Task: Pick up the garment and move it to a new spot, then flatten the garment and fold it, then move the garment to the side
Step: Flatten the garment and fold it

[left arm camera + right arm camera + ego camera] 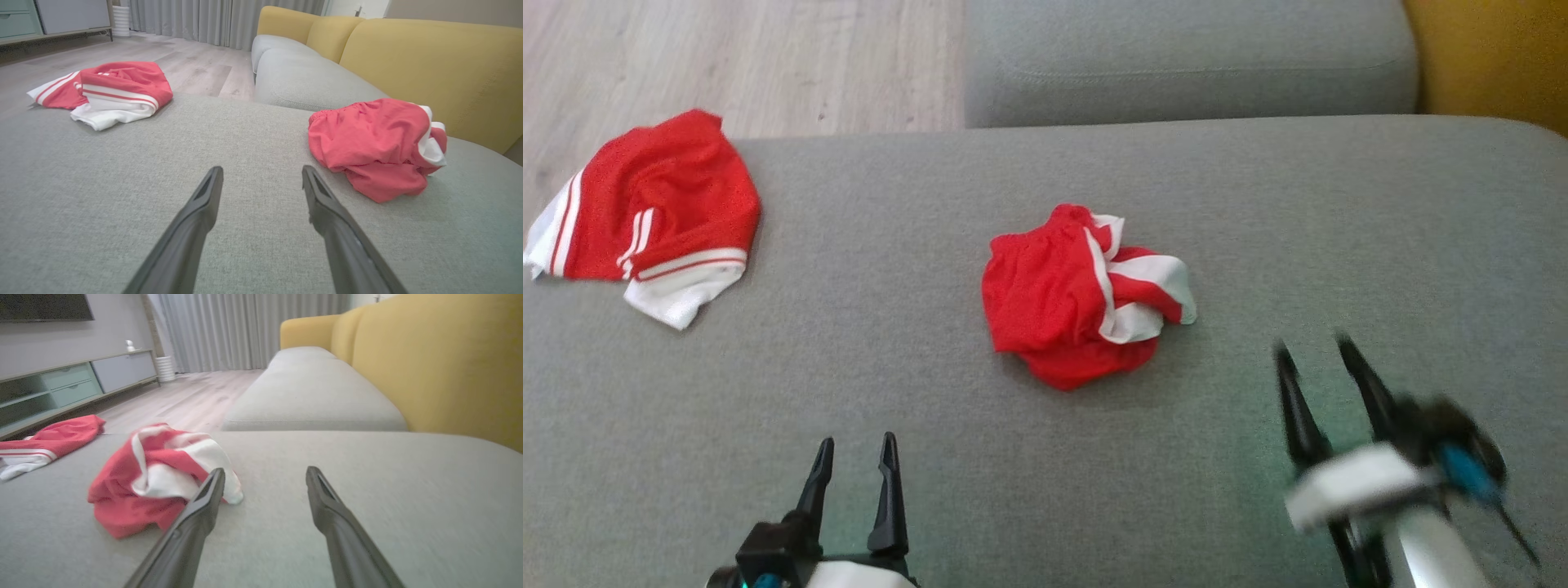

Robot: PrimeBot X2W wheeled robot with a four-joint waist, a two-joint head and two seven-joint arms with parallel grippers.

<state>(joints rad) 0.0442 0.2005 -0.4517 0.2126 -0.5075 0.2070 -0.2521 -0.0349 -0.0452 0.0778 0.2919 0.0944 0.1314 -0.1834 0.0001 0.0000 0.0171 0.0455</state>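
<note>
- Garment (1086, 298): red shorts with white trim, crumpled in a heap on the grey seat cushion (1298, 204).
- Position: ahead and to the right of the left gripper (856, 438), ahead and to the left of the right gripper (1312, 343). It is nearer the right one.
- In the right wrist view, that gripper's left finger (200, 514) overlaps the heap's white edge. Cannot tell if they touch.
- Both grippers: fingers spread wide, nothing between them. The right one is blurred in the head view.
- Handling (judgement): light, thin, limp cloth. It should sag and drape when lifted and is not fragile. The smooth weave may slide out of a shallow pinch.
- Where to hold (judgement): the raised white-trimmed fold on the side facing the right gripper, or the gathered waistband on the far side. Bite deep.
- A 2nd red-and-white garment (654, 216) lies well apart, far left of the left gripper.
</note>
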